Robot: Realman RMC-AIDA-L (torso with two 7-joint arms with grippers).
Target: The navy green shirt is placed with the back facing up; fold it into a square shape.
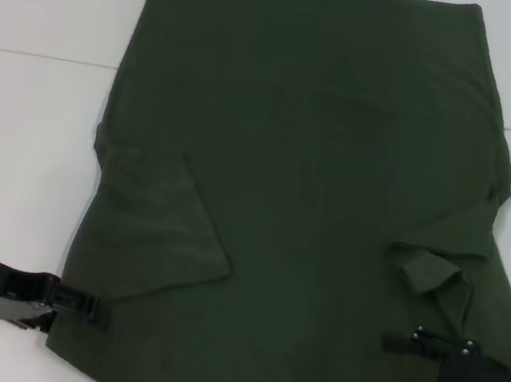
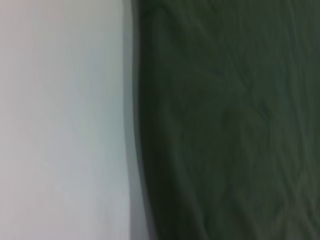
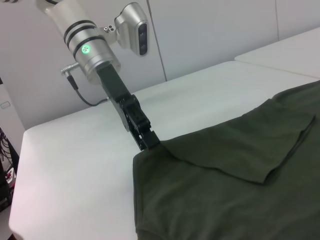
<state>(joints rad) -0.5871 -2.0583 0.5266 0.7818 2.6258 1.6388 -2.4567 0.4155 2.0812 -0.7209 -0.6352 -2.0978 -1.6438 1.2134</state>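
Observation:
The navy green shirt (image 1: 319,162) lies spread flat on the white table (image 1: 23,113) with its plain side up. Its left sleeve (image 1: 165,235) and right sleeve (image 1: 430,264) are folded inward over the body. My left gripper (image 1: 97,308) is at the shirt's near left edge and is open. The right wrist view shows it (image 3: 151,144) at that edge. My right gripper (image 1: 375,373) is open, with its fingers spread over the shirt's near right part. The left wrist view shows the shirt's edge (image 2: 225,125) against the table.
The white table (image 3: 75,165) extends to the left of and beyond the shirt. A seam (image 1: 43,55) runs across the tabletop near the far end. A white wall (image 3: 210,30) stands behind the table in the right wrist view.

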